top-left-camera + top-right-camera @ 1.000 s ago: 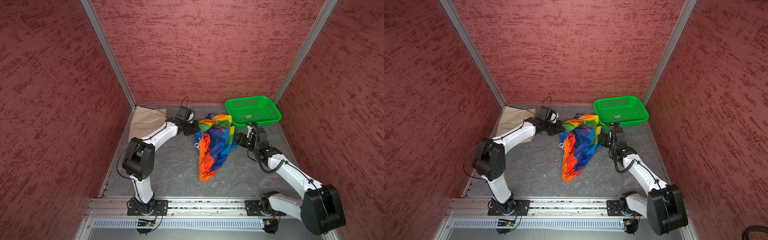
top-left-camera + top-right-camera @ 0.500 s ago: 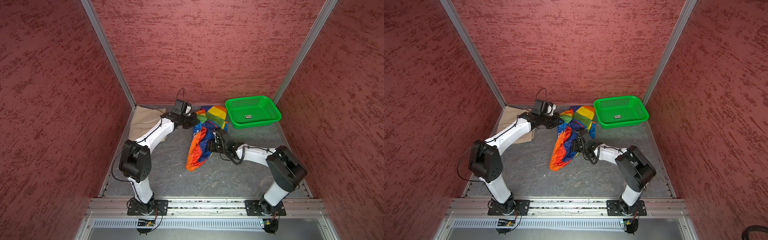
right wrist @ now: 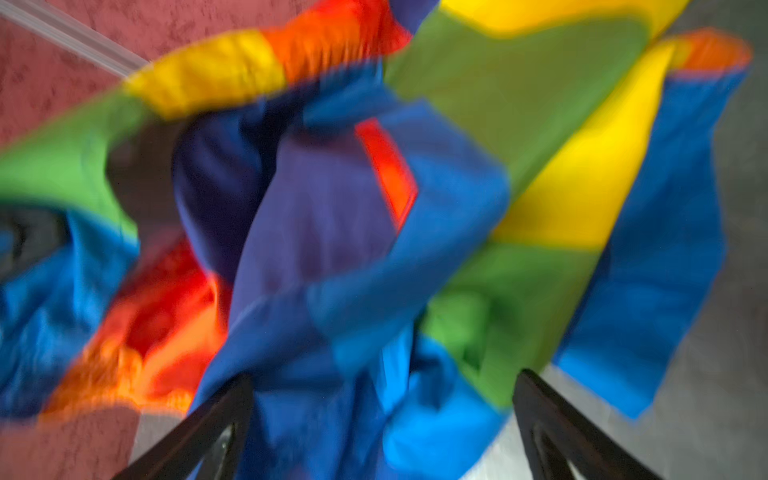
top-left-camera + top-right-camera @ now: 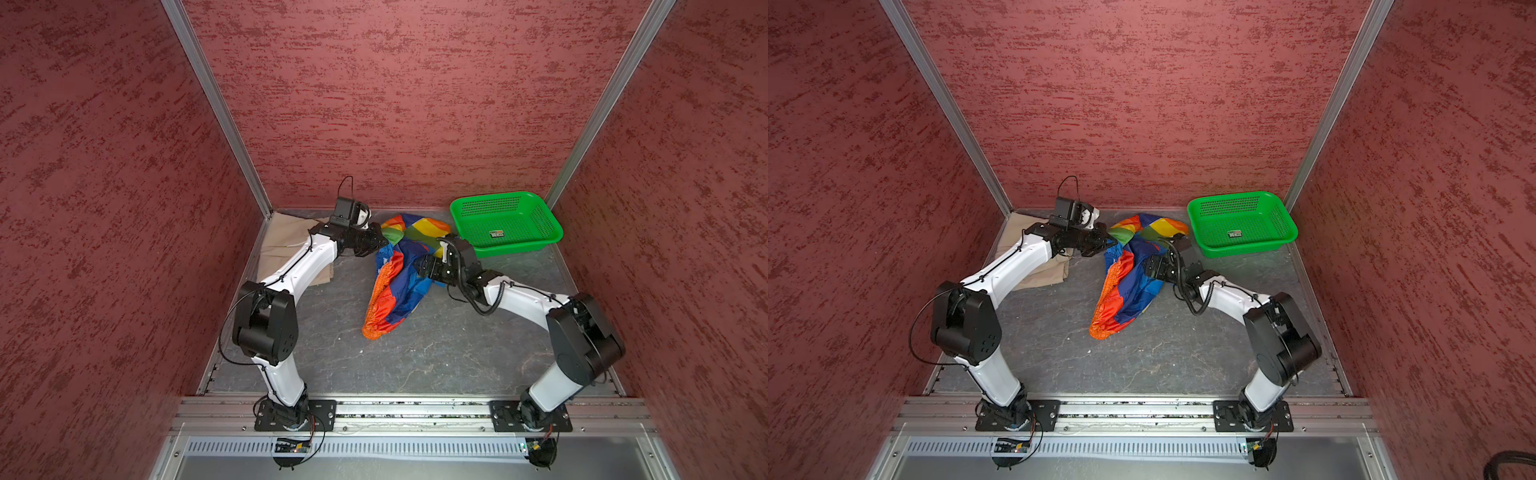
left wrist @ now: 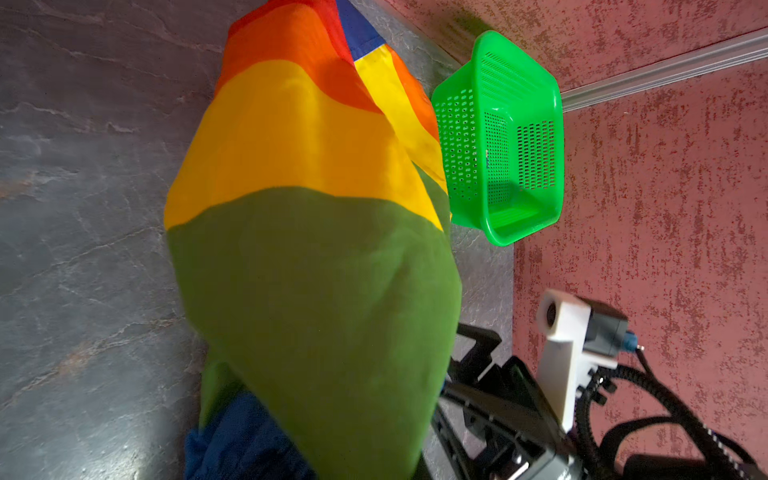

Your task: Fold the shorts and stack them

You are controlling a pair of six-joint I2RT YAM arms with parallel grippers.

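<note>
My left arm reaches toward the back wall, elbow bent, with the left end effector (image 4: 375, 243) clamped on a green corner of the rainbow shorts (image 4: 395, 291). My right arm lies low, pointing to 10 o'clock. The right end effector (image 4: 420, 266) stands wide, blue cloth loose between its fingers (image 3: 208, 419). From both, the shorts trail toward 6 o'clock on the surface (image 4: 415, 357). The beige shorts (image 4: 282, 243) lie at 9 o'clock of the left end effector.

Left gripper (image 4: 375, 243) is pinching the rainbow shorts (image 4: 395, 291); right gripper (image 3: 382, 386) is holding its jaws wide apart; both arms are reaching inward.
</note>
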